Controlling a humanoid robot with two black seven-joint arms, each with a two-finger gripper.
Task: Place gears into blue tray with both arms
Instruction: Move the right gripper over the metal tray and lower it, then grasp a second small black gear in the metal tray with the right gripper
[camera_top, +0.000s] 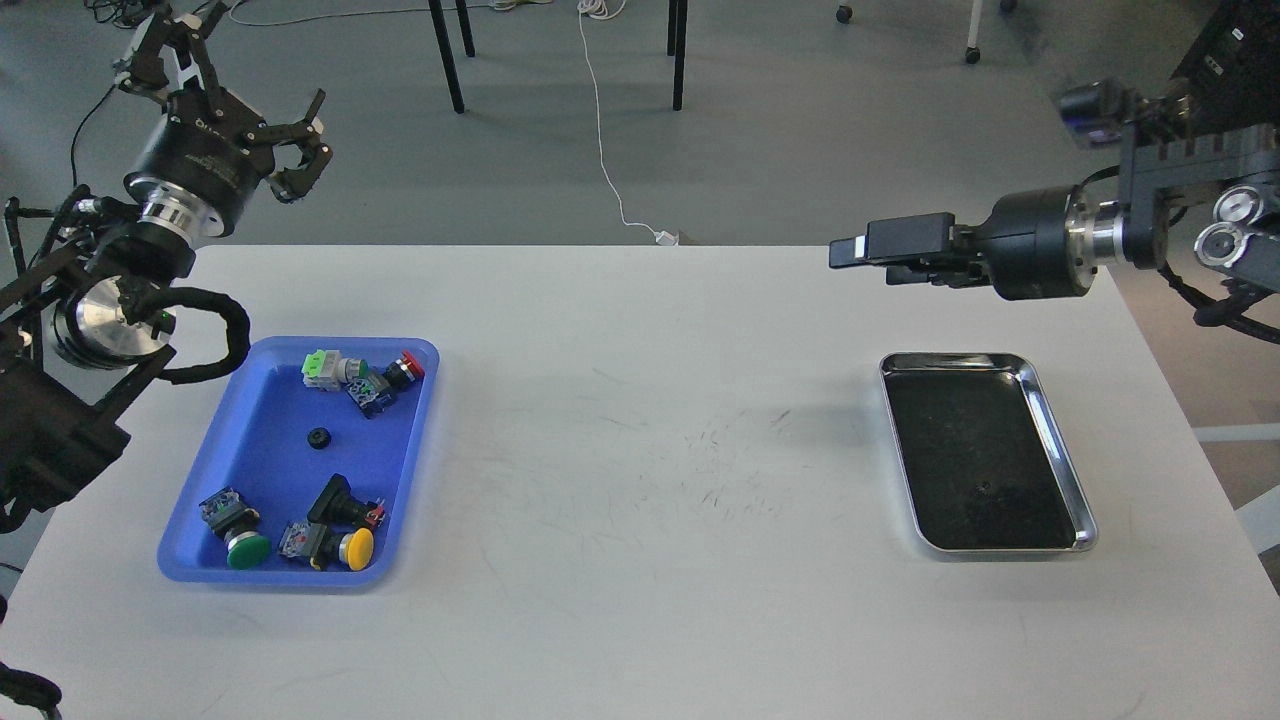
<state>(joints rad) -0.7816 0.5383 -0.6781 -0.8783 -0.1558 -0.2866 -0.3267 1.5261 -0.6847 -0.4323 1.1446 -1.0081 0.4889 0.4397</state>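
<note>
From the head view, the left gripper (305, 150) is hovering high above the table (640, 450), fingers spread wide and holding nothing. Below it and nearer the robot, the blue tray (250, 440) is lying, with one gear (319, 438) sitting on its floor among several switches (350, 375). The right gripper (850, 252) is pointing left in mid-air, fingers seeming close together with nothing between them. Beneath it, slightly to its right, the steel tray (1060, 440) is resting.
</note>
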